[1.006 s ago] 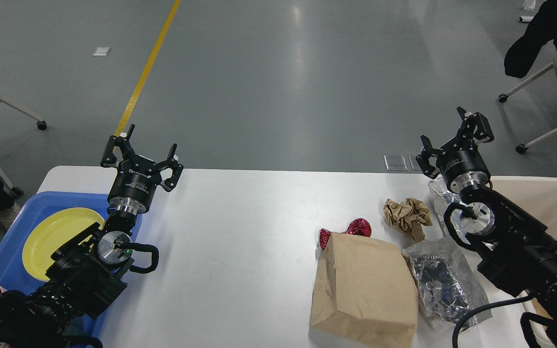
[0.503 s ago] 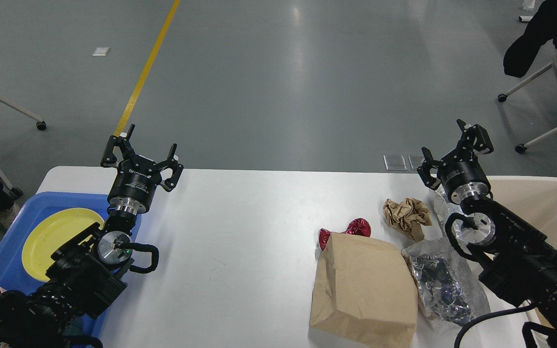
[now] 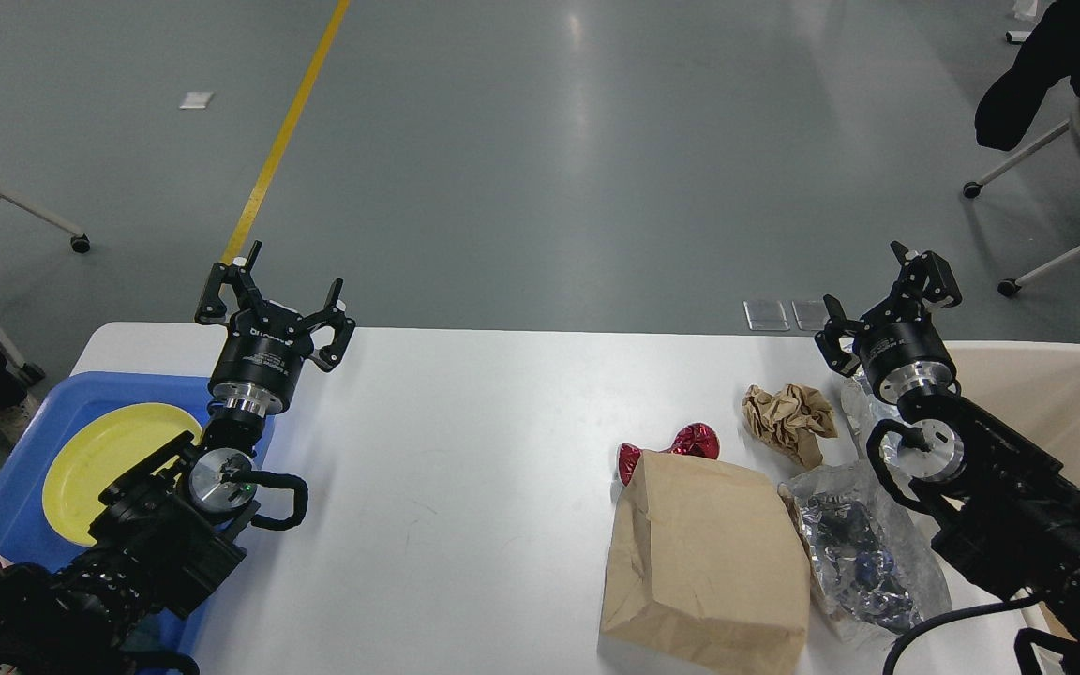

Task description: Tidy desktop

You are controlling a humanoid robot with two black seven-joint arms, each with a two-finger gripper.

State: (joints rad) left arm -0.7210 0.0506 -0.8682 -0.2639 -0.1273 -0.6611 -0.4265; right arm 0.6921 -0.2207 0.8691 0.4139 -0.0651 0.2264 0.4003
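Desktop [image 3: 465, 450] fills lower view. Left gripper [image 3: 273, 300] at far-left corner, jaws spread, empty. Right gripper [image 3: 887, 300] at far-right edge — jaws spread, empty. Paper bag [image 3: 704, 558], crumpled paper [image 3: 788, 412], foil wrapper [image 3: 863, 553] near right edge; blue tray [image 3: 34, 412] left.

Both matte black jointed arms carry cylindrical black wrists ringed with polished silver collars. A looped black cable hugs each wrist. The left black two-finger gripper [image 3: 273, 295] bears faint white lettering; the right black two-finger gripper [image 3: 889, 295] looks alike.
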